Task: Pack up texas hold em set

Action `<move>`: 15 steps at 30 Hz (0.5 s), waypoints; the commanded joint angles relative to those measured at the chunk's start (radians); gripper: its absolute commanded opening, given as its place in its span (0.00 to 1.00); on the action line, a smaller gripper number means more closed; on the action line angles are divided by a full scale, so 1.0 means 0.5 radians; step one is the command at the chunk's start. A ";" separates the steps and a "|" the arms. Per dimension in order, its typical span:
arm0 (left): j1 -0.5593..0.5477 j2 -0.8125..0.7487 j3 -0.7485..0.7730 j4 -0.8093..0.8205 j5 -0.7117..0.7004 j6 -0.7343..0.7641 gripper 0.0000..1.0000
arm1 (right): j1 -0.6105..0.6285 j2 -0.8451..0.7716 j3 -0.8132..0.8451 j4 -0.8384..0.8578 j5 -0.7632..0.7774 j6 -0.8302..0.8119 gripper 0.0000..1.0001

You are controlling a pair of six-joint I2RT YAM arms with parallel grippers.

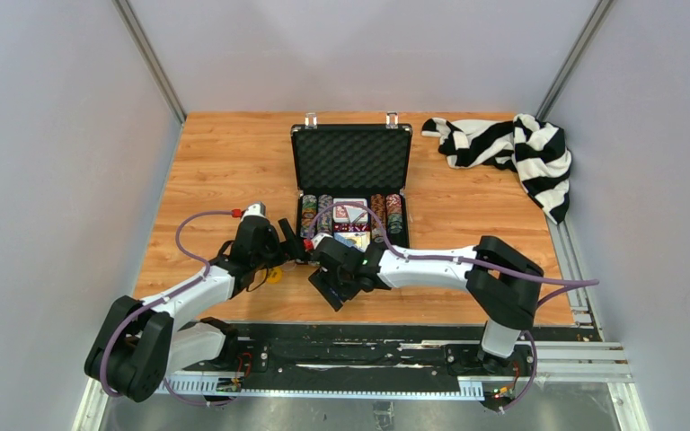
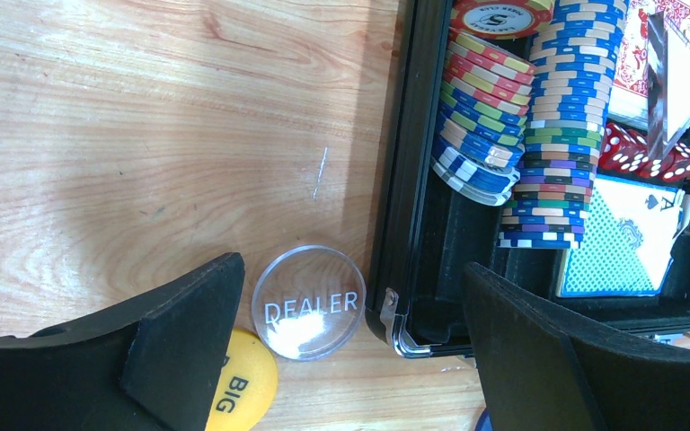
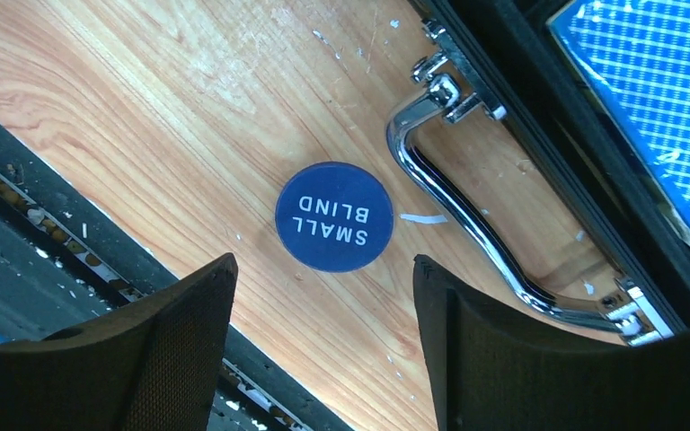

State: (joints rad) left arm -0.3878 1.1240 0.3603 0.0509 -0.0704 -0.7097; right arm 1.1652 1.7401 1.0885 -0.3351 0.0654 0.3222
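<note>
Now right gripper (image 3: 323, 268) spread, empty, small blind button (image 3: 333, 216) just ahead; left gripper (image 2: 352, 268) likewise, near dealer button (image 2: 309, 303).

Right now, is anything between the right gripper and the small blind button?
Nothing visible. The SMALL BLIND button lies flat on the bare table, just ahead of the right gripper, whose jaws stand open. The briefcase's chrome handle sits beside the button, apart from it and outside the approach line.
</note>
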 commanded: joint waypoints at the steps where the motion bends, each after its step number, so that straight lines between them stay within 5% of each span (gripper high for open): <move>1: 0.018 -0.013 -0.018 -0.006 0.006 0.017 0.95 | -0.010 0.101 0.054 0.015 -0.042 -0.007 0.72; 6: 0.020 -0.003 -0.016 -0.005 0.010 0.026 0.95 | -0.014 0.167 0.046 0.069 -0.054 -0.006 0.70; 15: 0.021 0.007 -0.025 0.010 0.020 0.023 0.95 | -0.014 0.145 0.018 0.062 -0.029 -0.008 0.53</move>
State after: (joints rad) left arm -0.3874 1.1240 0.3603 0.0505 -0.0700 -0.7086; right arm 1.1645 1.7977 1.1015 -0.2935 0.0509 0.3183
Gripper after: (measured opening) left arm 0.952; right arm 0.562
